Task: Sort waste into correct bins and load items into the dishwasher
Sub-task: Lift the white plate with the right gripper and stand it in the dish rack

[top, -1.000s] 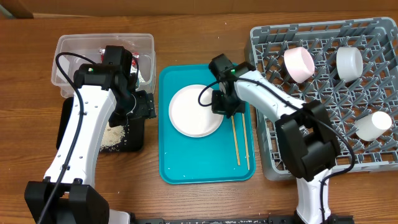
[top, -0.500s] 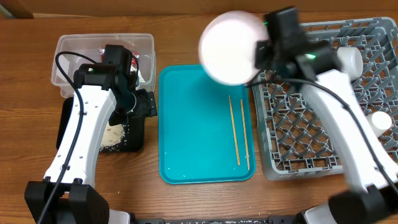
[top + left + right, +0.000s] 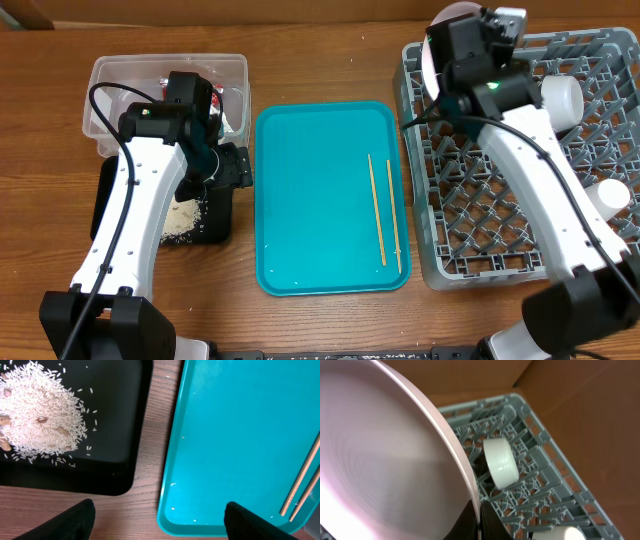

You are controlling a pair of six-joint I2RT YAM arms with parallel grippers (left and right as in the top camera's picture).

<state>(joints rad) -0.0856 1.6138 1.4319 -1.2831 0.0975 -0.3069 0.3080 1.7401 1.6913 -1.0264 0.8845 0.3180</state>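
My right gripper (image 3: pixel 447 62) is shut on the rim of a pale pink-white plate (image 3: pixel 433 50), held on edge over the far left corner of the grey dish rack (image 3: pixel 500 210). In the right wrist view the plate (image 3: pixel 380 460) fills the left side, pinched between the fingers (image 3: pixel 480 521). Two wooden chopsticks (image 3: pixel 383 210) lie on the teal tray (image 3: pixel 310 200). My left gripper (image 3: pixel 232 168) is open and empty over the gap between the black tray (image 3: pixel 218 222) and the teal tray. Rice (image 3: pixel 40 415) lies in the black tray (image 3: pixel 120 435).
Two white cups (image 3: pixel 562 98) (image 3: pixel 607 198) lie in the rack; one shows in the right wrist view (image 3: pixel 499 462). The clear tub (image 3: pixel 110 80) stands at the far left with red-and-white waste (image 3: pixel 230 105) inside. The left wrist view shows the teal tray (image 3: pixel 235 435) and chopsticks (image 3: pixel 302 480).
My right gripper lifted the plate off the teal tray, carried it right and back to the rack's far left corner, and turned it on edge. The left arm has not moved.
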